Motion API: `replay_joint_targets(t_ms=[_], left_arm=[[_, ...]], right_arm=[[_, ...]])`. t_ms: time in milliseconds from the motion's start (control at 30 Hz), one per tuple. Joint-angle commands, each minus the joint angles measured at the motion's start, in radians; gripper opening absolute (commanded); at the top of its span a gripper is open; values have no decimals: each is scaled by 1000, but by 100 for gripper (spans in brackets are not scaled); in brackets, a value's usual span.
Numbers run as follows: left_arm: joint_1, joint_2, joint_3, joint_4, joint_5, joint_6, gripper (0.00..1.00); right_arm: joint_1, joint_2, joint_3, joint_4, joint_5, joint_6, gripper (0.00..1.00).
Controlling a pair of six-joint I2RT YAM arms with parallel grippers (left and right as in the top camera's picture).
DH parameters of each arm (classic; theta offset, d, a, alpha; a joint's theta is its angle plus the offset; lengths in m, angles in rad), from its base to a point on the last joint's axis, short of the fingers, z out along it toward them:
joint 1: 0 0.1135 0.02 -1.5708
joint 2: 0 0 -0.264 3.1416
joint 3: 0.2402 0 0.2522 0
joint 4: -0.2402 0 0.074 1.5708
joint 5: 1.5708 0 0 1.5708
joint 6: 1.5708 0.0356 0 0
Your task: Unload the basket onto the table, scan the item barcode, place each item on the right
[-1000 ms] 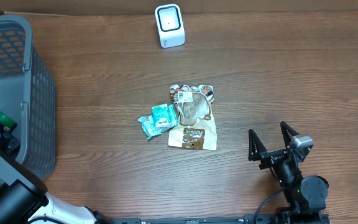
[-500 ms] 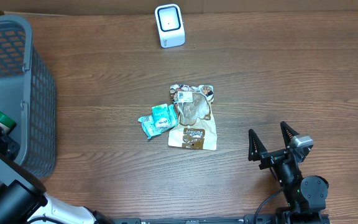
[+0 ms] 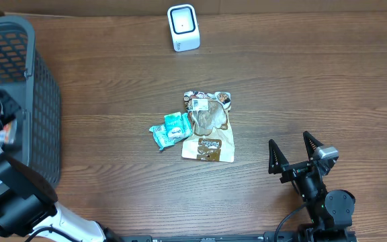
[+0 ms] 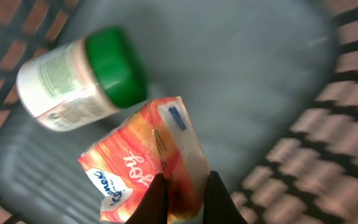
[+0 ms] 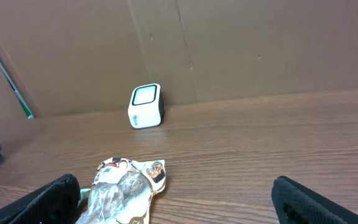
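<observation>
Left fingers (image 4: 156, 200), down inside the grey basket (image 3: 46, 114), pinch shut on an orange packet (image 4: 145, 162) beside a green-capped bottle (image 4: 79, 78). Right fingers (image 3: 275, 156) gape wide over the worktop (image 3: 314, 81), well apart from the brown pouch (image 3: 209, 131), white scanner (image 3: 183, 27) and teal sachet (image 3: 170, 129).

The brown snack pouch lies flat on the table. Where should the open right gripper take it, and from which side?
Probably pinch the right edge of the brown pouch, coming in low from the side of the right gripper. It lies flat, so only an edge offers a pinch; the teal packet crowds its left edge, while the right edge is free.
</observation>
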Motion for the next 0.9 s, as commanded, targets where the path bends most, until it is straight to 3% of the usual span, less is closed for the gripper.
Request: replay_joint_targets(t_ms=[0,367,533,700,800,867], left_arm=[[-41,-80,102,-19,94,-39,4],[-279,-428,160,24,156,-57,4],[-483,-547,160,16,42,-52,4],[-678,-558,148,-47,-93,-29,4],[-703,-544,128,-40,-238,-72,5],[-673,-534,128,-31,-255,-108,4]], right_arm=[[4,-11,-10,6,10,-3,100],[4,-11,-10,6,10,-3,100],[4,-11,-10,6,10,-3,100],[4,-11,-10,6,10,-3,100],[4,-11,-10,6,10,-3,100],[4,-11,-10,6,10,-3,100]])
